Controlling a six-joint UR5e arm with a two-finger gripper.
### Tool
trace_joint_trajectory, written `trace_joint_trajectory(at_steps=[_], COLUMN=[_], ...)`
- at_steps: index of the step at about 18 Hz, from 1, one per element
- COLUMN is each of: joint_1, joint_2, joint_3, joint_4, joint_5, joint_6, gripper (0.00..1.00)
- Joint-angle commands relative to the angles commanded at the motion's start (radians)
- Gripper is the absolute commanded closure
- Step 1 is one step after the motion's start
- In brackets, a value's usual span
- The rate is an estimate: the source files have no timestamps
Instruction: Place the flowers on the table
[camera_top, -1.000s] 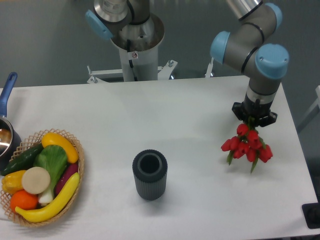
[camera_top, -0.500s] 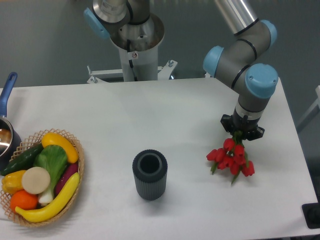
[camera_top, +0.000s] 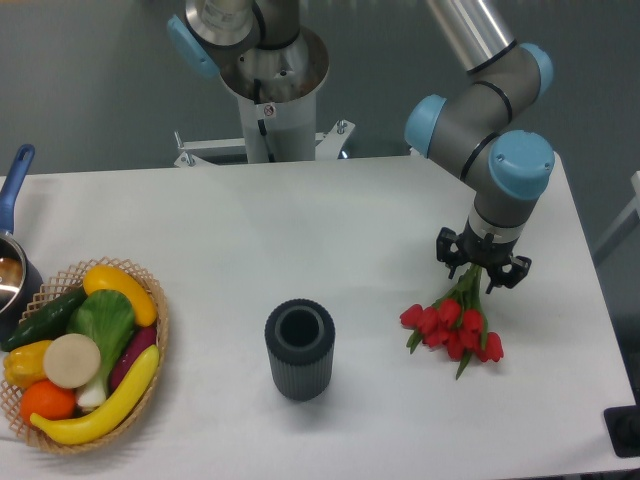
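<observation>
The flowers (camera_top: 450, 326), a small bunch of red blooms with thin green stems, lie on the white table (camera_top: 350, 230) at the right, blooms toward the front. Their stems run up toward my gripper (camera_top: 483, 268), which stands just above the stem ends. Its jaws are spread apart on either side of the stems and do not pinch them. The dark ribbed cup (camera_top: 299, 349) stands upright to the left of the flowers, well apart from them.
A wicker basket (camera_top: 160, 330) of toy vegetables sits at the front left. A pot with a blue handle (camera_top: 14, 195) is at the left edge. The robot base (camera_top: 270, 90) stands behind the table. The table's right edge is close to the flowers.
The gripper moved left and down with the flowers. The bunch now rests on the table, its stems show below the gripper, and the jaws have opened.
</observation>
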Motion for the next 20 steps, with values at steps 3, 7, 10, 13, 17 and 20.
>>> trace_joint_trajectory(at_steps=[3,7,10,13,17,20], joint_1=[0.023,0.058,0.087,0.103,0.101,0.101], joint_2=[0.023,0.043,0.058,0.058,0.060,0.060], joint_3=[0.011,0.020,0.020,0.049,0.055,0.055], joint_4=[0.000,0.003,0.005,0.000,0.000,0.000], joint_5=[0.002,0.002,0.002,0.002,0.002,0.002], joint_6=[0.006,0.015,0.035,0.112,0.117,0.117], gripper=[0.00,0.00,0.00,0.00,0.00,0.00])
